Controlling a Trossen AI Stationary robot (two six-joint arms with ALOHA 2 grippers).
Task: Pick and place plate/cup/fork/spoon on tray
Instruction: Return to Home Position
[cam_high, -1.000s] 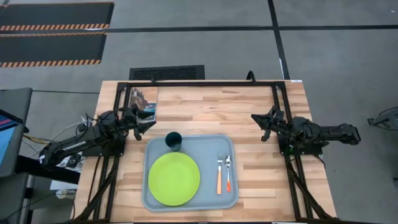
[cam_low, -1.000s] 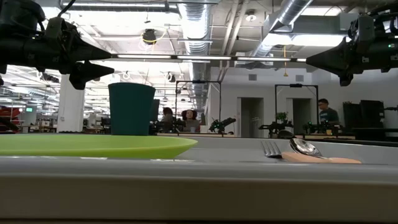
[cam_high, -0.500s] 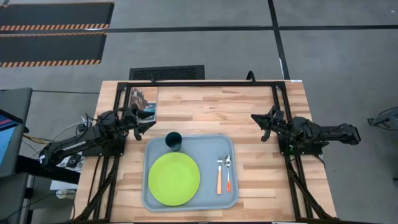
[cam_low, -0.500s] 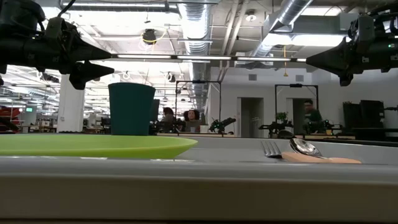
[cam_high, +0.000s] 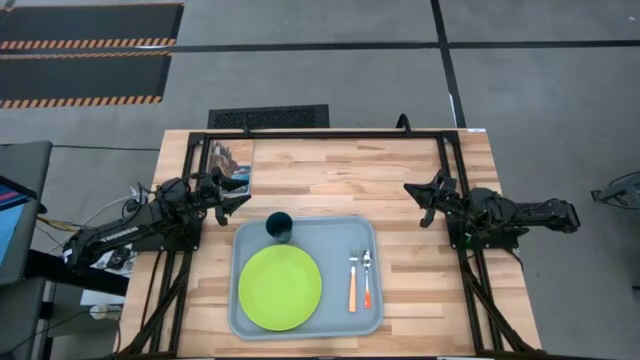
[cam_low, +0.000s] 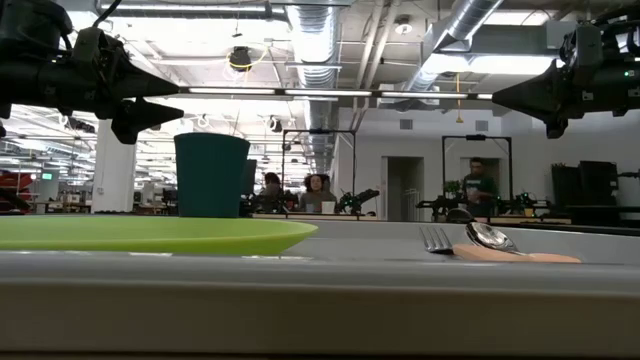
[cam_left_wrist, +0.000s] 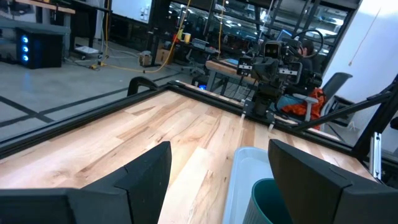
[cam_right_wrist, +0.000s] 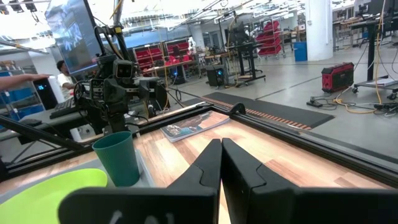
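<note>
Both flank the tray (cam_high: 335, 300), raised: left gripper (cam_left_wrist: 219, 146) spread, right gripper (cam_right_wrist: 221, 143) pinched.

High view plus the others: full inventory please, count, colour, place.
table: one, light wood with a black frame, under everything
tray: one, grey-blue, near middle of the table
plate: one, lime green, left part of the tray
cup: one, dark teal, upright at the tray's far left corner
fork: one, silver head and orange handle, right part of the tray
spoon: one, silver bowl and orange-red handle, just right of the fork
booklet: one, printed cover, far left corner of the table
people: at least two, in the room behind
left gripper: open, empty, left of the tray
right gripper: shut, empty, right of the tray
</note>
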